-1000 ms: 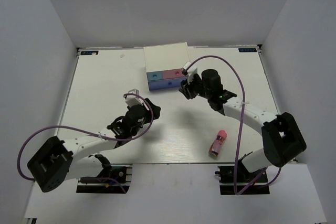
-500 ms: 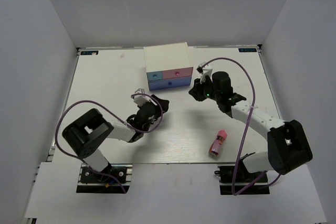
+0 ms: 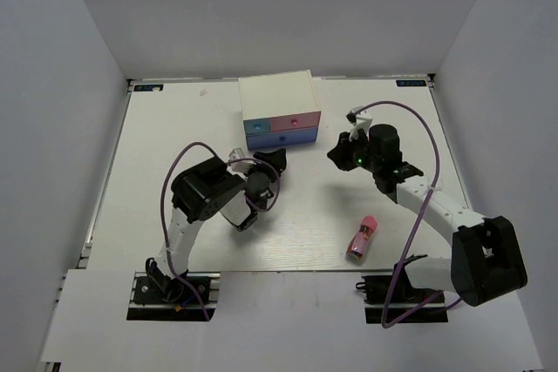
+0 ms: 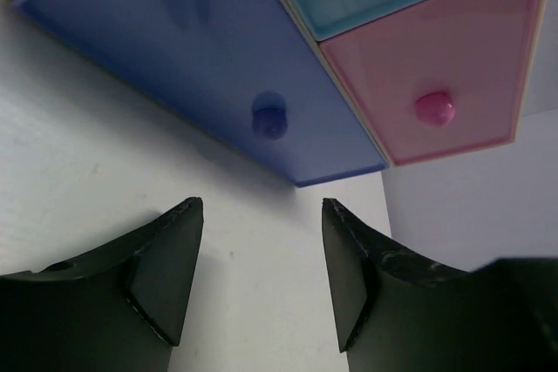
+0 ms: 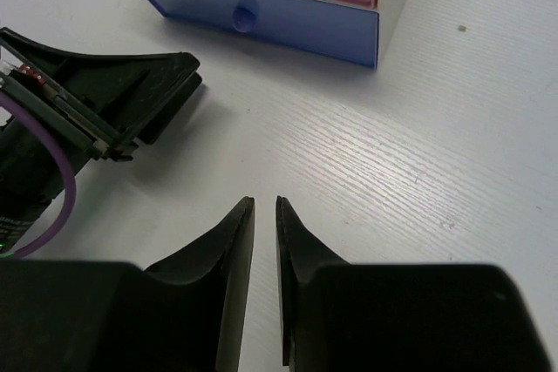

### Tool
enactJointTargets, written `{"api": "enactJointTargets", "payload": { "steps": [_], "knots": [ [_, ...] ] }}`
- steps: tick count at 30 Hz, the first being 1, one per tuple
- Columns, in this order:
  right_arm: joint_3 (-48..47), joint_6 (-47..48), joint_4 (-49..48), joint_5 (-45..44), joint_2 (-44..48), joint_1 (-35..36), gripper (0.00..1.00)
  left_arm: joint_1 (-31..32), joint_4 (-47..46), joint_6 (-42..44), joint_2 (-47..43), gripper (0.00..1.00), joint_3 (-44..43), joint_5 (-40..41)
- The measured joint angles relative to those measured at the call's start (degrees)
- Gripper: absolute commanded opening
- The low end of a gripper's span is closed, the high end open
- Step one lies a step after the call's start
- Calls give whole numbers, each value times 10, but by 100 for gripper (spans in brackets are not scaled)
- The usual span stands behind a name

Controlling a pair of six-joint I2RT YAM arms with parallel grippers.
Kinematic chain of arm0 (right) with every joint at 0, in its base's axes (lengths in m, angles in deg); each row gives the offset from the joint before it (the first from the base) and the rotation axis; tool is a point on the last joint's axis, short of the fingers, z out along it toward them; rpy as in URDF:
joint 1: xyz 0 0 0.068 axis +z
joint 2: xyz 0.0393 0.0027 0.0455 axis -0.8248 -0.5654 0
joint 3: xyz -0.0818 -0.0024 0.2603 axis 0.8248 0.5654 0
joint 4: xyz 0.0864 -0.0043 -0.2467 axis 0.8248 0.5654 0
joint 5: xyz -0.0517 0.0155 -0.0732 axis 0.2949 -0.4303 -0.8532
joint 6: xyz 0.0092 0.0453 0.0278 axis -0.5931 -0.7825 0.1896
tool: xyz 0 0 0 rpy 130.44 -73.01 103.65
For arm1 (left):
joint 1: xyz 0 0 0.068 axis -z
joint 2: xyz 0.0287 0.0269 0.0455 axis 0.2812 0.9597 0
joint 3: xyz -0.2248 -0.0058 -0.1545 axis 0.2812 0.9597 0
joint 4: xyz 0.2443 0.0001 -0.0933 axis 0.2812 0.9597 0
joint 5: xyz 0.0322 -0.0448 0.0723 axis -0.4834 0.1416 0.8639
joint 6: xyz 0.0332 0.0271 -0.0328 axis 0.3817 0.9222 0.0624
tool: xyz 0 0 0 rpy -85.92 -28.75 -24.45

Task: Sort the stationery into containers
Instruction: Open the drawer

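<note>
So in the top view the white drawer chest [image 3: 277, 98] sits at the 12 o'clock end of the counter [image 3: 174, 128], with its fronts facing 6 o'clock. All three drawers look pushed in: light blue drawer [image 3: 258, 126] and pink drawer [image 3: 295, 120] on top, wide periwinkle drawer [image 3: 292, 138] under them.

The left tool [image 3: 274, 159] is parked just at 6 o'clock of the chest, close but not touching. From its wrist cam the fingers [image 4: 166, 267] are spread wide with nothing between them, only bare counter. The periwinkle drawer's knob [image 4: 268, 116] sits at 12 o'clock of the gap, a little way off from the tips.

The right tool [image 3: 335, 153] hangs off the chest's 4 o'clock corner, apart from it. Its wrist cam shows the fingers [image 5: 228, 250] pinched down to a thin slit, not gripping anything. The tips don't touch the counter. That same cam catches the left tool over at 9 o'clock.

The pink tube [image 3: 362, 237] is lying on its side down around 5 o'clock of the counter. It's well apart from the chest and both tools, and runs roughly from 1 to 7 o'clock.
</note>
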Motion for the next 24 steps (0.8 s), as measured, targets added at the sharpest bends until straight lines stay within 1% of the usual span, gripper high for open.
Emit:
{"api": "enactJointTargets", "payload": {
  "steps": [3,4,10,15,24],
  "knots": [
    [9,-4,-2,0,6,-11,23,0,-14,9,24,63,-30,11],
    [10,-5,-3,0,7,-15,23,0,-19,12,31,61,-35,16],
    [15,-12,-12,2,7,-37,23,0,-45,18,55,63,-53,47],
    [16,-13,-15,8,4,-50,23,0,-57,14,72,63,-73,67],
    [16,-13,-19,14,-4,-67,25,0,-66,-7,97,60,-106,75]
  ]
}}
